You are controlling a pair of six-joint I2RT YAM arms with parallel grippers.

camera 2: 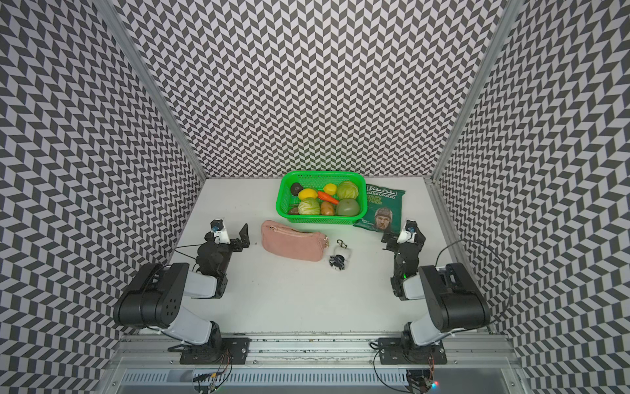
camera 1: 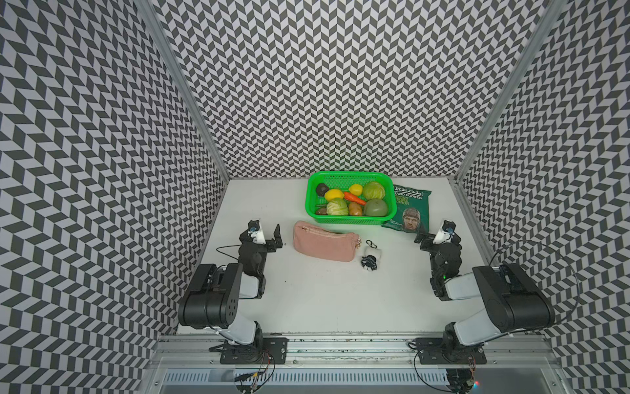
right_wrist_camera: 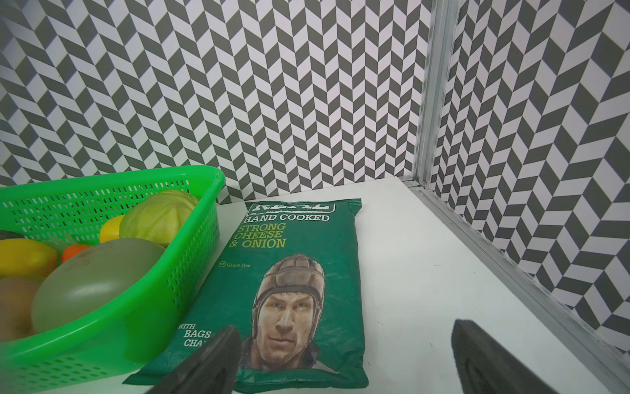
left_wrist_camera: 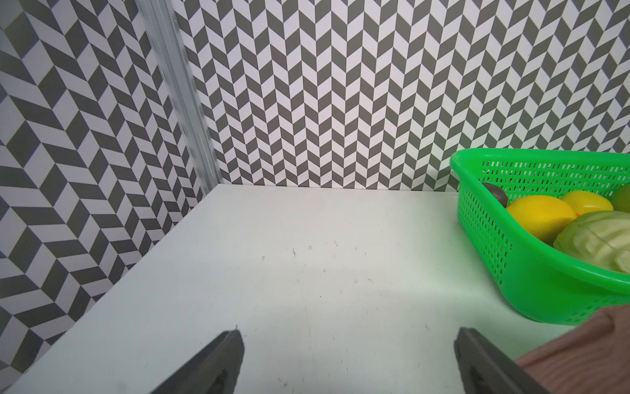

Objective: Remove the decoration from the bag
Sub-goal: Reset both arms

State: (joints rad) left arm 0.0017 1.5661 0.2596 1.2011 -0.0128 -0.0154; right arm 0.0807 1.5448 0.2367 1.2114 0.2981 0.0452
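Note:
The bag, a dusty-pink zipped pouch, lies flat on the white table in front of the basket. Just off its right end lies the decoration, a small white plush with a dark part and a metal clasp; a small gap shows between the clasp and the bag's gold fittings. My left gripper stands open and empty to the left of the bag, whose corner shows in the left wrist view. My right gripper stands open and empty far to the right of the decoration.
A green basket of toy fruit and vegetables stands at the back. A dark green crisp packet lies to its right, just ahead of my right gripper. Patterned walls enclose three sides.

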